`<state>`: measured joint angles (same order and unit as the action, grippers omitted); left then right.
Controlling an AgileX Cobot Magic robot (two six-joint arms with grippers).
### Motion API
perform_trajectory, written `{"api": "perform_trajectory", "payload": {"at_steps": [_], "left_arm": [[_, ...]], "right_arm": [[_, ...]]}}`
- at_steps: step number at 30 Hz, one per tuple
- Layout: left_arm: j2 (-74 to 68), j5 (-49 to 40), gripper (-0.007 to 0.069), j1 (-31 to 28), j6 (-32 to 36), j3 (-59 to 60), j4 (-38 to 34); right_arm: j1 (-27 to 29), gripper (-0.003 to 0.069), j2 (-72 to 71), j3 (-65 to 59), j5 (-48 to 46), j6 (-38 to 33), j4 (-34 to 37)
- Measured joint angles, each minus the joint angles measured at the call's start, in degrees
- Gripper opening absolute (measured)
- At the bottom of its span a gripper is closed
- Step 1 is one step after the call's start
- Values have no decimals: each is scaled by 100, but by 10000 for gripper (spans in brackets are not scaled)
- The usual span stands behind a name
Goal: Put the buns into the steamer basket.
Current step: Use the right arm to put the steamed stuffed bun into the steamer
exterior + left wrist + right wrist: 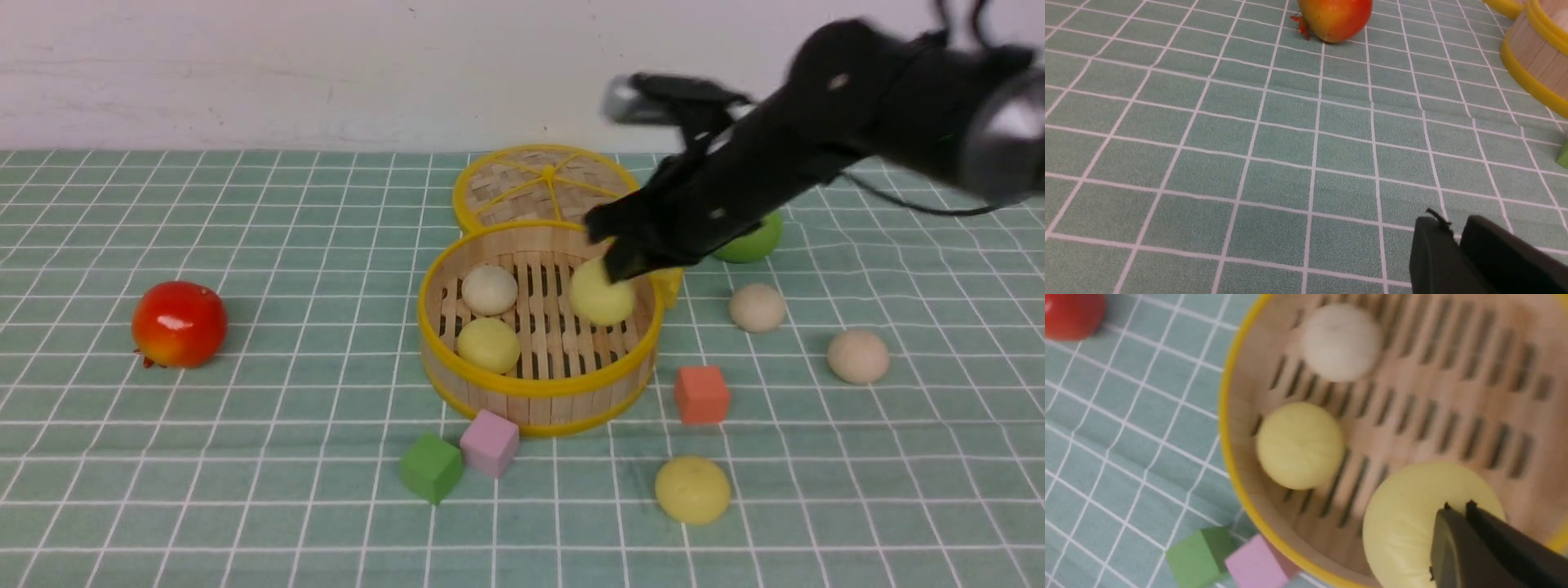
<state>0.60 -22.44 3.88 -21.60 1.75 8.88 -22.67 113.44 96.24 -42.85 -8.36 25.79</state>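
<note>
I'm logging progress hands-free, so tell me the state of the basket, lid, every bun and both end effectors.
steamer basket, uncovered
lid, off, flat behind it
cream bun, inside
yellow bun, inside
second yellow bun, over the basket, gripped
three other buns, on the cloth
right end effector, shut, gripping the second yellow bun
left end effector, holding nothing

The front view looks forward and down from the near side, taking in the whole bench (269, 506) up to the far wall (326, 65). The left wrist view skims low and close over the bench's left part, facing the red fruit (1336, 18) and just catching the steamer basket (1535, 61). The right wrist view looks steeply down into that basket from very near. All three views share the basket and the fruit.
</note>
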Motion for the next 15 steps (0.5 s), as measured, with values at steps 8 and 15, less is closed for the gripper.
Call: {"api": "perform_trajectory", "payload": {"at_steps": [8,15], "left_arm": [[0,0,106,0,0,0,5],[0,0,112,0,0,0,5]], "right_arm": [[-155,-6,623,6,474,-18,196],[-161,41,821,6,622,-31,333]]}}
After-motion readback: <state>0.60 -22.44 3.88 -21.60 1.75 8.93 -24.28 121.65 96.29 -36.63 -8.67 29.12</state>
